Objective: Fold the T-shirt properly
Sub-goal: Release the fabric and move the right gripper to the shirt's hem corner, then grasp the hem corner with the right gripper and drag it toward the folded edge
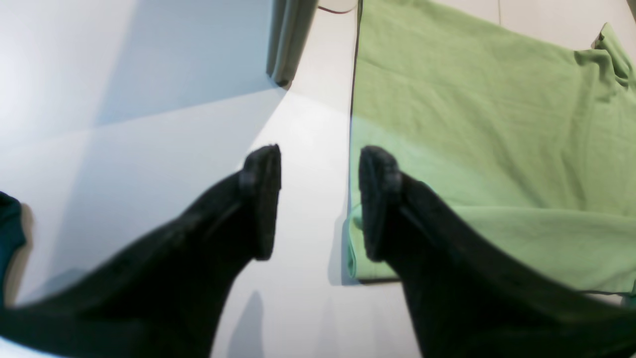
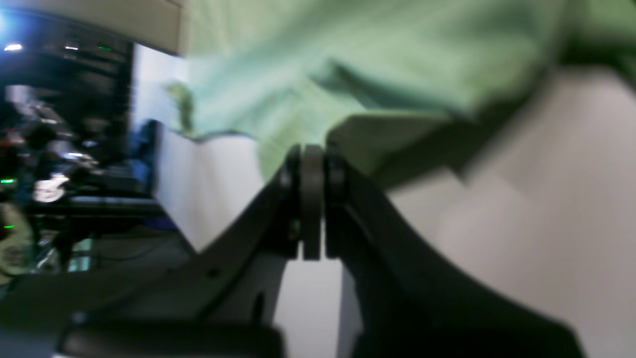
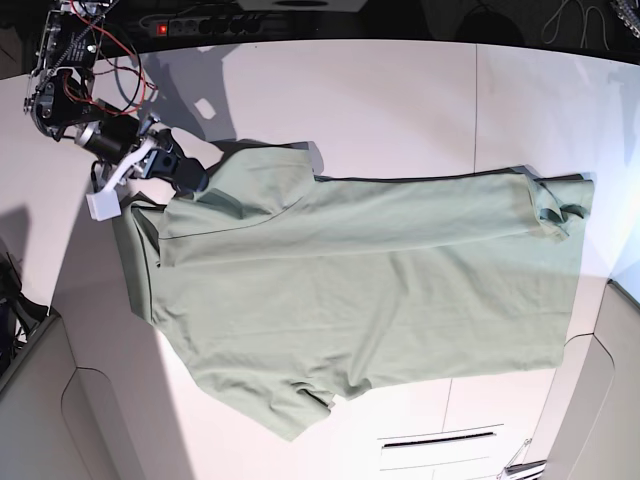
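The pale green T-shirt (image 3: 350,290) lies spread across the white table (image 3: 400,100), with its far edge folded over along the top. My right gripper (image 3: 188,178) is at the shirt's upper left corner and is shut on a lifted fold of the cloth. In the blurred right wrist view the closed gripper (image 2: 313,164) meets the raised green fabric (image 2: 348,74). My left gripper (image 1: 320,199) is open and empty well above the table, beside a straight edge of the shirt (image 1: 472,124). It does not show in the base view.
A power strip (image 3: 200,25) and loose cables (image 3: 110,60) lie at the table's far left. Grey panels stand at the lower left (image 3: 40,400) and lower right (image 3: 600,400). A grey upright edge (image 1: 288,40) shows beyond the left gripper.
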`<action>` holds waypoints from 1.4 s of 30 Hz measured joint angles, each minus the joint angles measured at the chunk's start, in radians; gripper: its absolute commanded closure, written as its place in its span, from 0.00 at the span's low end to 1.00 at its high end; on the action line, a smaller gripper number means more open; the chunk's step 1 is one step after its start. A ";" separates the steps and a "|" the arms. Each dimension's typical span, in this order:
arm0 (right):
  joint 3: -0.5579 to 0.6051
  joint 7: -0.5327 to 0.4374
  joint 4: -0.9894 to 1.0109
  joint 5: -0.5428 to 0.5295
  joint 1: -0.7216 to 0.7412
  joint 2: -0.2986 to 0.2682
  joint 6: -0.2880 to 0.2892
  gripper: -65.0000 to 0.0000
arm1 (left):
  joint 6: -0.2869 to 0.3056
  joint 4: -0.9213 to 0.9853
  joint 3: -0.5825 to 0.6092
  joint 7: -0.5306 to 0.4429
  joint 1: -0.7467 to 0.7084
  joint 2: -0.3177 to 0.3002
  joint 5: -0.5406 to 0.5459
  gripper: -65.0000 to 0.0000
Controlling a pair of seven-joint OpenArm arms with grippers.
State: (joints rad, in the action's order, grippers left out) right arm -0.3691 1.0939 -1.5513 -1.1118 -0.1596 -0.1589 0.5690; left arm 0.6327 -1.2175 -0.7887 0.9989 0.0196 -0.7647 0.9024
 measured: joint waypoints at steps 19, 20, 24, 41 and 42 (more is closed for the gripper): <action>0.340 -0.328 0.087 0.560 0.431 0.073 -0.011 1.00 | 0.000 0.000 0.000 0.000 0.000 0.000 0.001 0.56; 0.349 -0.351 0.117 0.580 0.445 0.073 -0.012 1.00 | 0.000 0.000 0.000 0.000 0.000 0.000 0.001 0.56; 0.367 -0.436 0.280 0.600 0.508 0.076 -0.011 1.00 | 0.000 0.000 0.000 -0.001 0.000 0.000 0.003 0.56; 0.367 -0.563 0.507 0.615 0.679 0.095 -0.016 1.00 | 0.000 0.000 0.000 0.000 0.000 0.000 0.004 0.56; 0.367 -0.567 0.507 0.620 0.684 0.095 -0.015 1.00 | 0.000 0.000 0.000 0.000 0.000 0.000 0.004 0.56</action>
State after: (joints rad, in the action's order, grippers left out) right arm -0.0021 0.5270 -1.0443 -0.4915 0.5247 -0.0639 0.5537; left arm 0.6327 -1.2175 -0.7887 0.9985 0.0196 -0.7647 0.9066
